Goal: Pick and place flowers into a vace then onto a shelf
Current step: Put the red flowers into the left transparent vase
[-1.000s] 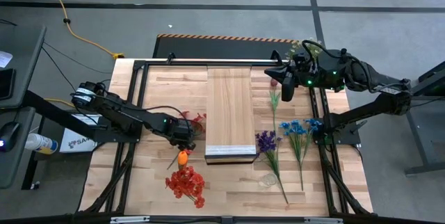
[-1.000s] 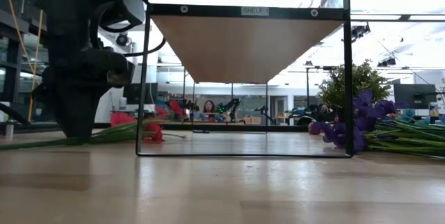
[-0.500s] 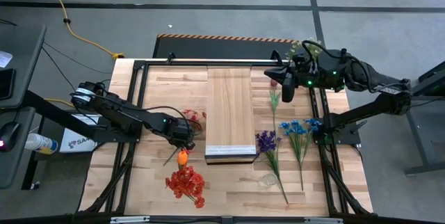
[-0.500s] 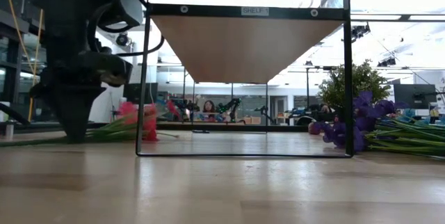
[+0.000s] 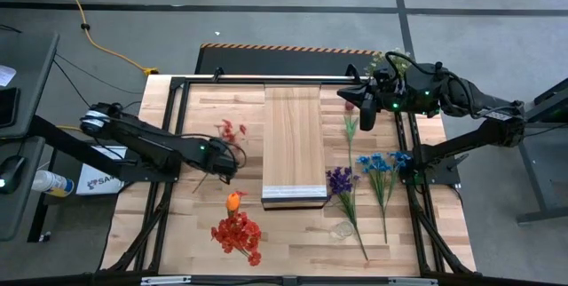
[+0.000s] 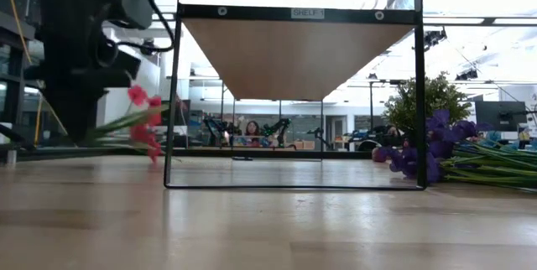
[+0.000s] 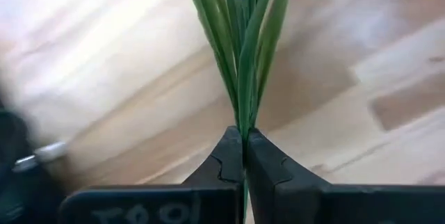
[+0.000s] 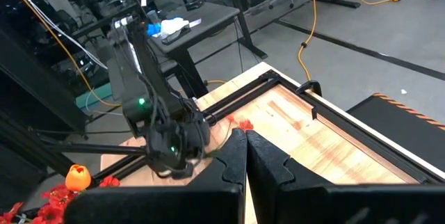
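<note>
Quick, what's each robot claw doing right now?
Left gripper: closed on the red flower's green stems.
Right gripper: closed, holding nothing.

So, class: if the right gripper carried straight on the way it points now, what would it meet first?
Probably the left gripper with its red flowers: the shut right gripper points across the table at it, nothing between. Depth is uncertain.

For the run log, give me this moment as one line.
left gripper: shut on red flower stems, lifted off tabletop | right gripper: shut, empty, raised at far right | shelf: bare
</note>
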